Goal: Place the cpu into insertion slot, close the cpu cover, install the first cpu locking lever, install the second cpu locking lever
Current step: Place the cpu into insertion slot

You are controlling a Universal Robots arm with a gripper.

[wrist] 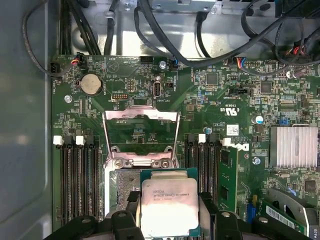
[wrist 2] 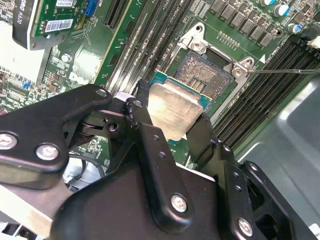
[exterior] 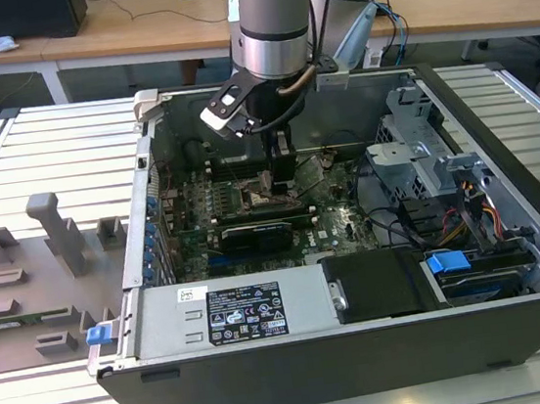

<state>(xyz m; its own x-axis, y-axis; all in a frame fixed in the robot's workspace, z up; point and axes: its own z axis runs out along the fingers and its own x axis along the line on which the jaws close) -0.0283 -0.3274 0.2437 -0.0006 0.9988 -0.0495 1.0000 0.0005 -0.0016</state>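
My gripper point(wrist 2: 170, 124) is shut on the cpu point(wrist 2: 172, 111), a small square chip with a dull silver top, gripped by two opposite edges between black fingers point(wrist 2: 141, 112). The chip hangs just above the insertion slot point(wrist 2: 205, 75), partly overlapping one side, with the dark contact field still showing. In the first wrist view the cpu point(wrist: 170, 207) sits in front of the insertion slot point(wrist: 125, 186), and the cpu cover point(wrist: 140, 116) stands flipped open behind it. A thin metal lever rod point(wrist 2: 280, 71) juts out beside the socket. In the exterior view the gripper point(exterior: 282, 183) is deep inside the open computer case.
Long black memory slots point(wrist: 77, 180) flank the socket on both sides. A black graphics card point(exterior: 254, 235) lies across the green motherboard point(exterior: 338, 233). Cable bundles point(wrist: 165, 45), a drive cage point(exterior: 422, 159) and the power supply point(exterior: 234, 310) crowd the case walls.
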